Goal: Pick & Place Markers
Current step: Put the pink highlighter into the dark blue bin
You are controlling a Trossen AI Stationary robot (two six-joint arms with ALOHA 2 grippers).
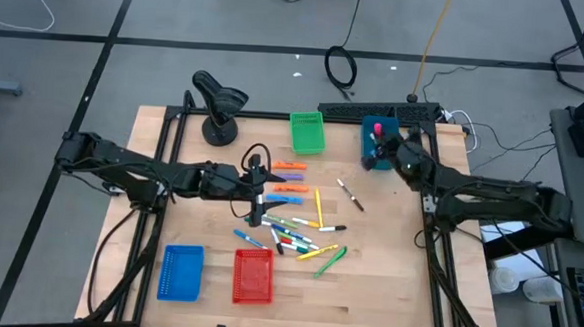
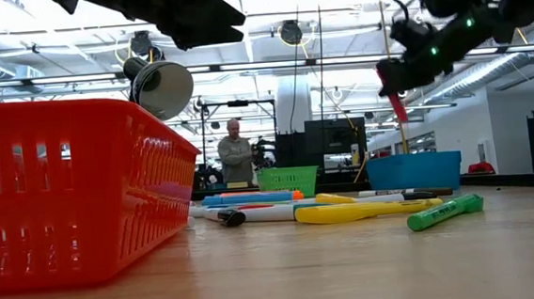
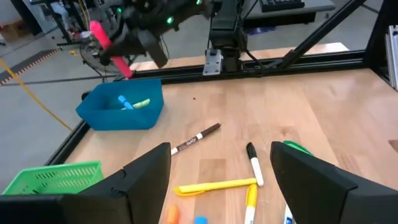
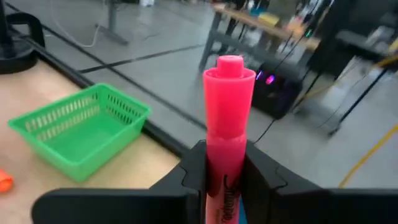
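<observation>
A pile of coloured markers [image 1: 294, 224] lies flat at the table's middle, with orange and blue ones on its far side and a green one [image 2: 446, 212] and a yellow one [image 2: 365, 209] on its near side. My left gripper [image 1: 257, 192] hovers open over the pile's left part, touching nothing; its fingers [image 3: 149, 180] frame markers on the wood. My right gripper [image 1: 378, 138] is shut on a pink marker [image 3: 109, 43] above the dark blue basket [image 3: 121, 106]. That basket holds a blue and a yellow-green marker. My right gripper pinches the pink marker by its barrel [image 4: 225, 168] between its two fingers, which lie across the barrel. One end of the marker [image 4: 230, 68] sticks out past the fingertips. The marker is lifted clear and tilted, its lower end [image 2: 399, 112] pointing down over the dark blue basket [image 2: 415, 170].
A green basket [image 1: 308, 132] stands at the far edge beside the dark blue one. A red basket [image 1: 253, 278] and a light blue basket [image 1: 181, 272] sit near the front. A black stand [image 1: 218, 105] is at far left. A dark pen [image 1: 349, 194] lies alone. A person [image 2: 236, 152] stands far behind.
</observation>
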